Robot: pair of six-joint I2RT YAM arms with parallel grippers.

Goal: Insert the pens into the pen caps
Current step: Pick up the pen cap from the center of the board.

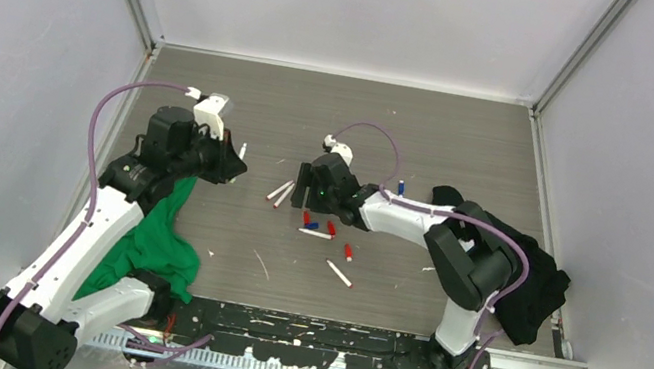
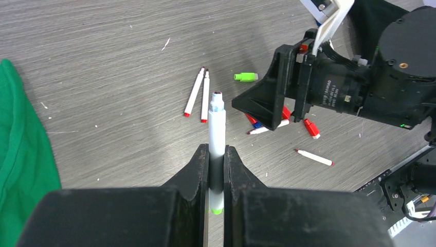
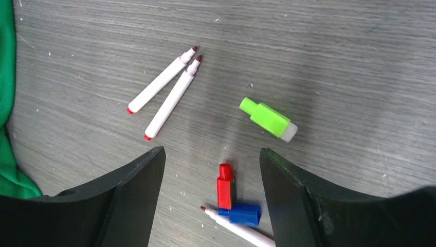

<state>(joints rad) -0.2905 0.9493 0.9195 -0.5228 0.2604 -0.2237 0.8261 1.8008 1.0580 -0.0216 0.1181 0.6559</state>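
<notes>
In the right wrist view a pen [image 3: 241, 231] is running off the bottom edge, partly tucked under the blue cap [image 3: 241, 214], so its far end is not showing, and the black fingers are blocking both lower corners. In the left wrist view the right arm is covering part of the cap cluster (only slivers of red and blue are peeking out beneath it), and the held pen [image 2: 216, 128] is showing between the jaws right down to its rear end. The left gripper [image 2: 216, 154] is pinching that held pen, jaws pressed tight on the barrel, tip pointing away from the wrist, above the worktop [image 2: 103, 62]. The right gripper [image 3: 211, 159] is hanging over the worktop with jaws spread wide, gripping nothing. The red cap [image 3: 225, 185] is lying between them, touching the blue cap, and the lime cap [image 3: 267, 119] is sitting just beyond the jaw tips. Two loose pens [image 3: 162, 87] are lying side by side past the jaw on the left of that view, near the green cloth [image 3: 6, 103]. The held pen is looking white and slim, with a dark tip and a lime-green rear end. The lime cap is showing a white plug at one end. The two loose pens are carrying dark red tips and red rear ends.
</notes>
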